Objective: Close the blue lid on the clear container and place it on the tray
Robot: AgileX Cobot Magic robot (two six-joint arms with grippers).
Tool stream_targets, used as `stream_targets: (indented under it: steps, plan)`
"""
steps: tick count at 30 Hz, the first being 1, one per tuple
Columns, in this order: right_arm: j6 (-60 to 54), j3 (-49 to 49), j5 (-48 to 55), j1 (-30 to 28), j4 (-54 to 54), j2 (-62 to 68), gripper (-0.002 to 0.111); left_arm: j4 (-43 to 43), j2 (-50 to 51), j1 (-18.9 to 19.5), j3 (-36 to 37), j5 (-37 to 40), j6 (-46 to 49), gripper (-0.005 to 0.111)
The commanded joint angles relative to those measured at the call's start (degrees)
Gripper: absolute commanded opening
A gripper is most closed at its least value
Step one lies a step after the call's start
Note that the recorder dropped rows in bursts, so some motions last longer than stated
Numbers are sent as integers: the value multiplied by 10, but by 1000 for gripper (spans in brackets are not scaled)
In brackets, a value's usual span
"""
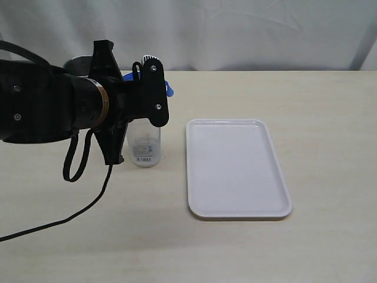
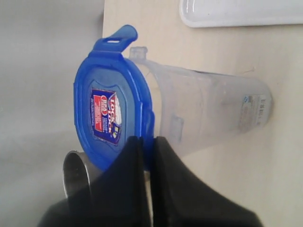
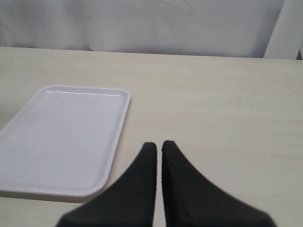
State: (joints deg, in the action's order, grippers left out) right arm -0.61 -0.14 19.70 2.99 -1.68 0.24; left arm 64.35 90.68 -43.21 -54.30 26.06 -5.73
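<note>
The left gripper (image 2: pixel 147 141), its jaws drawn almost together, pinches the rim of the blue lid (image 2: pixel 106 113), which sits atop the clear container (image 2: pixel 213 109). The container stands upright on the table (image 1: pixel 330 118) just beside the tray (image 1: pixel 235 168), not on it. The right gripper (image 3: pixel 158 145) hangs closed and empty over bare table near the tray's edge.

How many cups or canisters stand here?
2. The clear container stands left of the tray; a grey metal cup behind it is mostly hidden by the left arm, which could hide more.
</note>
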Motion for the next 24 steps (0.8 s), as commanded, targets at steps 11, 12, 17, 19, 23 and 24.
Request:
stream_targets:
  steps: [11,12,17,19,23,24]
  plan:
    - [2,1,-1,-2,-1,-2,5,-10,-27,-1,4,10,-1,25]
    - [2,1,-1,-2,-1,-2,5,-10,-27,-1,4,10,-1,29]
    - [2,1,-1,-2,-1,-2,5,-11,-27,-1,4,8,-1,34]
    - [2,1,-1,-2,-1,-2,5,-11,-27,-1,4,8,-1,34]
    - [2,1,-1,-2,-1,-2,5,-27,-27,-1,4,-6,-1,34]
    - [2,1,-1,-2,-1,-2,5,-27,-27,-1,4,-7,-1,34]
